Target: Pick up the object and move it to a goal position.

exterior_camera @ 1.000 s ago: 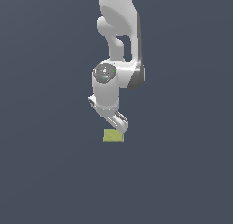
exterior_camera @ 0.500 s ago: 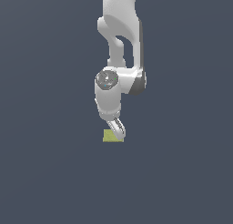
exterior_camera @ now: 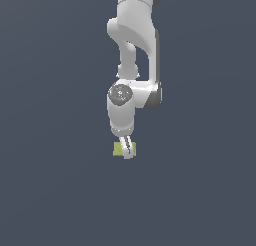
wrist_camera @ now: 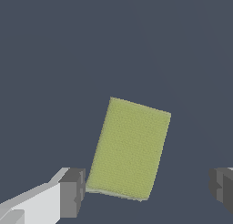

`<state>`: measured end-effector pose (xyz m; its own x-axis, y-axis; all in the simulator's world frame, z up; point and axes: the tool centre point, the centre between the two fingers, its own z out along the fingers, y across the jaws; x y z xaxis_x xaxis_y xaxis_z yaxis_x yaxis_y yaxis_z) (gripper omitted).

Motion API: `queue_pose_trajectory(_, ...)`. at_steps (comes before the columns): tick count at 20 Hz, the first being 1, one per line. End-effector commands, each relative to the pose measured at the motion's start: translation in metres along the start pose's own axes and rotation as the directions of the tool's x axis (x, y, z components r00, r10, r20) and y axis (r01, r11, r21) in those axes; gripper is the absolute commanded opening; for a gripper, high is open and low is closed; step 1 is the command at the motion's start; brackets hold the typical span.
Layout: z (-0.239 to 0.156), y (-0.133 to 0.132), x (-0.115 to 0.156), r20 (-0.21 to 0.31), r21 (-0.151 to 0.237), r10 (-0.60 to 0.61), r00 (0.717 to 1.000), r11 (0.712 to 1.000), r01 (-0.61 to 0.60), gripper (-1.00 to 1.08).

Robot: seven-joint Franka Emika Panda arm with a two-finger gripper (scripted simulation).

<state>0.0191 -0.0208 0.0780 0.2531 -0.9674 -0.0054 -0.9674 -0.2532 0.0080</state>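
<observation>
The object is a small flat olive-yellow block (exterior_camera: 119,149) lying on the dark grey floor, partly covered by the arm's finger in the exterior view. The wrist view shows the object (wrist_camera: 129,148) as a plain tilted rectangle. My gripper (exterior_camera: 126,151) hangs straight down right over it, and its fingers are still well above the block. In the wrist view the gripper (wrist_camera: 148,191) is open, one grey pad (wrist_camera: 73,192) close beside the block's corner and the other pad (wrist_camera: 222,189) far off on the opposite side. Nothing is held.
A plain dark grey surface (exterior_camera: 60,190) fills both views. The white arm (exterior_camera: 135,40) comes down from the top of the exterior view.
The arm has come down and straightened, bringing the gripper lower, but still above the block. The block has not moved.
</observation>
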Motion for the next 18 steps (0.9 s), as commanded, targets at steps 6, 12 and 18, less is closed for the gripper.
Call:
queue_pose_trajectory(6,0.012,-0.004,-0.002,-0.002,0.006,0.157,0.988,0.988,-0.157,1.0)
queue_pose_trajectory(12,0.017,-0.006,-0.003,-0.003,0.008,0.223,0.975,0.975,-0.223,1.0)
queue_pose_trajectory(18,0.018,-0.006,-0.004,-0.003,0.009,0.235,0.972,0.972,-0.235,1.0)
